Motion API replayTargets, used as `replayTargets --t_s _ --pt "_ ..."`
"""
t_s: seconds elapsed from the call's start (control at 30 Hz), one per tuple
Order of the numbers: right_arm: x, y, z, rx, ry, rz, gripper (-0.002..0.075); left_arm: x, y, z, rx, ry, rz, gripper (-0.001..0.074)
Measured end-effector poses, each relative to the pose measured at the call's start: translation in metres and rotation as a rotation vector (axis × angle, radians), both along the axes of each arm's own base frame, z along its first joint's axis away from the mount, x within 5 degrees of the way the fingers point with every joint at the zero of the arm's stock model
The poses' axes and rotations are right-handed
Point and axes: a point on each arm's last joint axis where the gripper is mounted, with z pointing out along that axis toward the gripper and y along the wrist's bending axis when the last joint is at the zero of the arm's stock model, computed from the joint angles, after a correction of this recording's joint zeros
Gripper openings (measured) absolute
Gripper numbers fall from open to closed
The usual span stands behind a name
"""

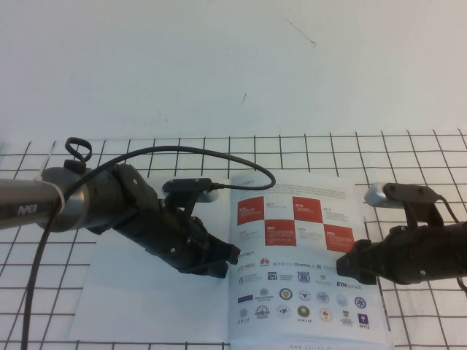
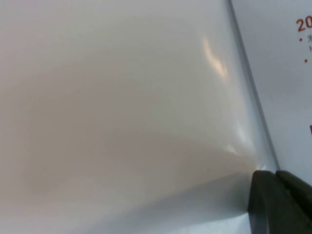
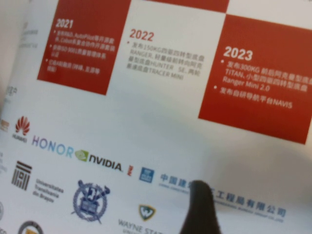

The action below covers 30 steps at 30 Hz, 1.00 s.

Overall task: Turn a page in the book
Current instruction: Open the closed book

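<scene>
The book (image 1: 228, 321) lies open on the grid table. Its right-hand page (image 1: 306, 292) shows red-and-white checker squares above rows of small logos, and also fills the right wrist view (image 3: 146, 97). The blank white cover leaf (image 1: 146, 292) lies flat on the left. My left gripper (image 1: 230, 255) is shut and rests low on that leaf beside the spine; its dark fingertips (image 2: 265, 204) show against the glossy white leaf (image 2: 122, 97). My right gripper (image 1: 346, 267) hangs low over the page's right part, its dark tip (image 3: 200, 209) above the logo rows.
The table (image 1: 408, 153) is white with a black grid and meets a plain white wall behind. A black cable (image 1: 219, 154) loops from the left arm over the book's top edge. The book's lower edge runs out of the high view.
</scene>
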Motion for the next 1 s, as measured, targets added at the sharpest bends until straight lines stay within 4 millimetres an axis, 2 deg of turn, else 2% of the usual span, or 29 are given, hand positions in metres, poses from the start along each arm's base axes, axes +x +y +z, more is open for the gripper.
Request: replayTargets --t_s 0.47,0.8,1.0 --pt "0.003 0.008 0.003 0.145 -0.016 -0.001 0.0494 0.000 0.000 0.000 0.000 0.000 0.000 -0.0002" --pt "-0.001 0.015 0.045 0.259 -0.158 0.083 0.0494 0.000 0.000 0.000 0.001 0.001 0.001 -0.0003" --pt "-0.007 0.023 0.054 0.334 -0.186 0.182 0.0494 0.000 0.000 0.000 0.001 0.003 0.000 -0.0002"
